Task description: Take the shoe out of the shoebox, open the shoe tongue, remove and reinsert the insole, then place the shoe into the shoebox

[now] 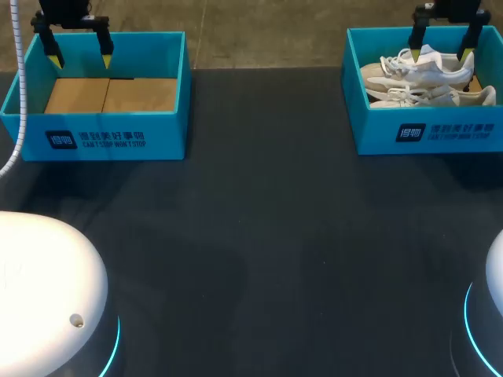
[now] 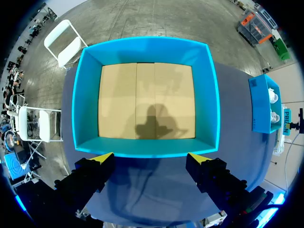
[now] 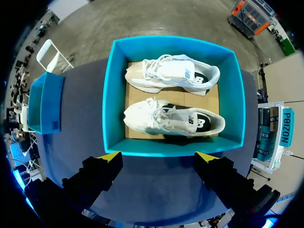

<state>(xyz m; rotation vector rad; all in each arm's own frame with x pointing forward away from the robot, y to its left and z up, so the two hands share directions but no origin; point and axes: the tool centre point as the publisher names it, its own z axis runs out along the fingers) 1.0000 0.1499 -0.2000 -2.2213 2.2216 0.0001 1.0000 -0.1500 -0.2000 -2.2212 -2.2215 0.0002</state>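
Spreading under everything is the dark table (image 1: 259, 236). At its far edge stand two open turquoise shoeboxes, well apart.

The left shoebox (image 1: 94, 141) holds nothing but its brown cardboard floor. The right shoebox (image 1: 428, 129) holds a pair of white sneakers side by side, toes to the left and heels to the right. The far sneaker (image 1: 413, 69) lies against the far wall. The near sneaker (image 1: 428, 96) lies just inside the near wall, and the right wrist view shows its dark lining at the collar (image 3: 190, 121). Both seem upright on their soles, though I cannot be sure.

The left gripper (image 1: 80, 59) hangs above the left shoebox with its fingers spread wide and nothing between them. The right gripper (image 1: 441, 55) hangs above the right shoebox, likewise released and empty. In its own wrist view the yellow tips sit over the box's near wall, apart from either shoe.

No shoe has been lifted yet, so taking one out looks like the step in hand, and the near sneaker is the handier one.

I judge the sneaker to be light, with a soft, yielding upper that would crumple under a pinch at the toe or laces. The sole and heel counter should be stiffer, so the heel collar, or the sole edge at the heel, looks the surest hold. The loose laces may snag on its neighbour, and the light box could shift as the shoe comes out.
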